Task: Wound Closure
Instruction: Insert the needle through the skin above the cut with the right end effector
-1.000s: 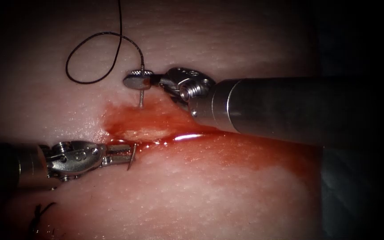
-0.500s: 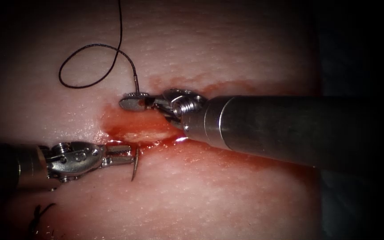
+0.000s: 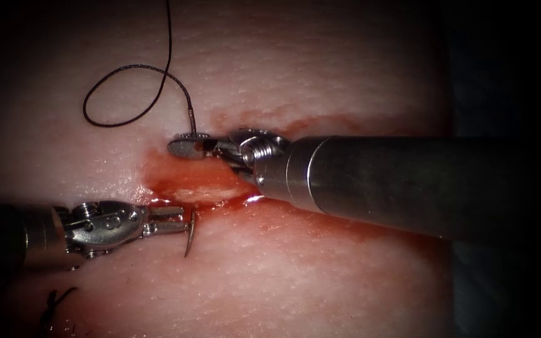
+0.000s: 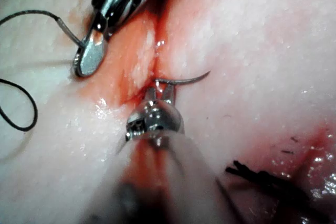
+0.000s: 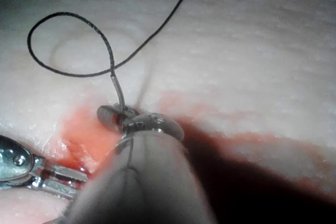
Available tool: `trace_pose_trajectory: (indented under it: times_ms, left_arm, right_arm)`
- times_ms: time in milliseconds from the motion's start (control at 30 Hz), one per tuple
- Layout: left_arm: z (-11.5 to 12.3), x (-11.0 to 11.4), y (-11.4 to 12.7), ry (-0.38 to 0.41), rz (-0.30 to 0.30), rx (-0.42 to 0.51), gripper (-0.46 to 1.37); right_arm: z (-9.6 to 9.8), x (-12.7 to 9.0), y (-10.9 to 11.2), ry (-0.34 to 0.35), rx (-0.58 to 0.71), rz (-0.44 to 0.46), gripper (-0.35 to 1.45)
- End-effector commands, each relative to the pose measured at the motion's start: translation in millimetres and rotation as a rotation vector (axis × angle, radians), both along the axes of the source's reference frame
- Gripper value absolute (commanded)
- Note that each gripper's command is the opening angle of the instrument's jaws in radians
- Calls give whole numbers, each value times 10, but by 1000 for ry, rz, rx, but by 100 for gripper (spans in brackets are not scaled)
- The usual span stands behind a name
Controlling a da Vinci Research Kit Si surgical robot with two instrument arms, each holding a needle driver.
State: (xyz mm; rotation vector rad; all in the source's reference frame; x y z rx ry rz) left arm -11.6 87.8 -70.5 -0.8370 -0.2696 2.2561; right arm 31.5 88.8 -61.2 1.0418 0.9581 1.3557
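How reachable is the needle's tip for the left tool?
Probably yes: the left tool sits right at the needle tip poking from the tissue; the right tool grips its other end.

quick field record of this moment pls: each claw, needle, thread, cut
left claw: open at the needle near its tip end, below the cut
right claw: shut on the needle at its tail end, above the cut
needle: runs through the tissue under the cut; pointed end out on the near side, tail at the far side
thread: one loop lying on the tissue above the cut, trailing from the needle's tail
cut: open, wet with red fluid
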Motion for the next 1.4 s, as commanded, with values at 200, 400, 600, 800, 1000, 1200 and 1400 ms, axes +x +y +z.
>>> trace_pose_trajectory:
  times_ms: [200, 400, 600, 800, 1000, 1200, 1400]
  left_arm:
    - [0, 0, 0, -2, 1, 2, 1]
    - [0, -1, 0, -2, 1, 2, 0]
    - [0, -1, 0, -1, 5, -2, 0]
    - [0, -1, 0, -1, 5, -2, -1]
    - [0, -1, 0, -1, 5, -2, -1]
    - [0, -1, 0, -1, 5, -2, -2]
    - [0, -1, 0, -1, 5, -2, -3]
  right_arm:
    - [-6, -1, 22, -27, -162, 70, -35]
    - [-8, -4, 63, -33, -544, 92, 82]
    - [0, -9, 83, -65, -686, 57, 95]
    - [4, -16, 105, -66, -716, 76, 101]
    - [1, -12, 120, -54, -717, 74, 99]
    - [3, -3, 117, -40, -721, 74, 95]
    - [4, -7, 120, -43, -527, 136, -35]
